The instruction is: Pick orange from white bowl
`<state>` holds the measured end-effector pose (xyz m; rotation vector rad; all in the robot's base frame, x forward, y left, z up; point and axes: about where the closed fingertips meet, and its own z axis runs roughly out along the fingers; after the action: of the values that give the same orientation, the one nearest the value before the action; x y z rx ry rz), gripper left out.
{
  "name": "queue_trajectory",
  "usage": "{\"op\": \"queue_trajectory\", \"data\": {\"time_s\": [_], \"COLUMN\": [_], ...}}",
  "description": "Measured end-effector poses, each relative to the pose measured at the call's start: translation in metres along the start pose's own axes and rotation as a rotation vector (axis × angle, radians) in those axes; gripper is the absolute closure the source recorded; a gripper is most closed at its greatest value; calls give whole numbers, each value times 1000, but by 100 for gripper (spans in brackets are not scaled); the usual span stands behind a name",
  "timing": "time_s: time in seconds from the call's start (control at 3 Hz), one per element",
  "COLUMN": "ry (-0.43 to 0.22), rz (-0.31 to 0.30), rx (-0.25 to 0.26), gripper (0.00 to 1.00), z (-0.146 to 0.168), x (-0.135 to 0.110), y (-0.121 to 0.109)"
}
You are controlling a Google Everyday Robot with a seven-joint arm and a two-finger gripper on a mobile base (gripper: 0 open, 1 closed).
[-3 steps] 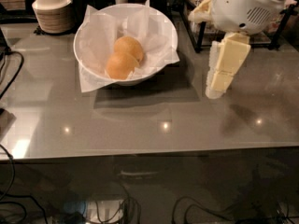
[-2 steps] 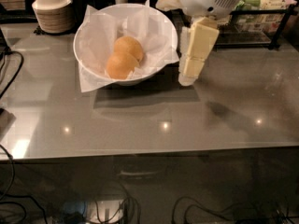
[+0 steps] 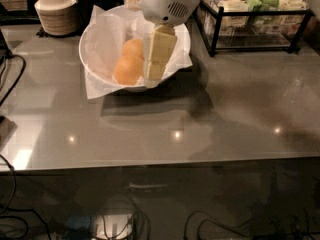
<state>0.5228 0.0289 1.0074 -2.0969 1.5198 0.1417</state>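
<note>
The large white bowl (image 3: pixel 95 59), lined with crinkled white paper, stands at the back left of the grey table. Two oranges lie in it: the near one (image 3: pixel 128 70) at the front and a second orange (image 3: pixel 132 48) behind it. My gripper (image 3: pixel 153 73) hangs from the white arm head (image 3: pixel 167 1), its cream fingers pointing down over the right half of the bowl, just right of the near orange. It holds nothing that I can see.
A stack of small cream bowls (image 3: pixel 55 11) stands at the back left. A black wire rack (image 3: pixel 255 16) with packets stands at the back right. Cables (image 3: pixel 10 79) run along the left edge. The grey table (image 3: pixel 200 124) reaches to its front edge.
The arm has swung left from the right of the bowl to over the bowl's right half, and the gripper now hangs beside the oranges.
</note>
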Motion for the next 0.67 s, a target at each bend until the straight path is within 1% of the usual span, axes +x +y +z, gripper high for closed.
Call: {"op": "queue_trajectory", "data": {"time_s": [0.33,0.67], "ry": [16,62], "rz": [2,6], "rx": [-23,-50], "gripper": [0,0], "z": [45,79], "x": [-4,-7], "y": [-16,-35]}}
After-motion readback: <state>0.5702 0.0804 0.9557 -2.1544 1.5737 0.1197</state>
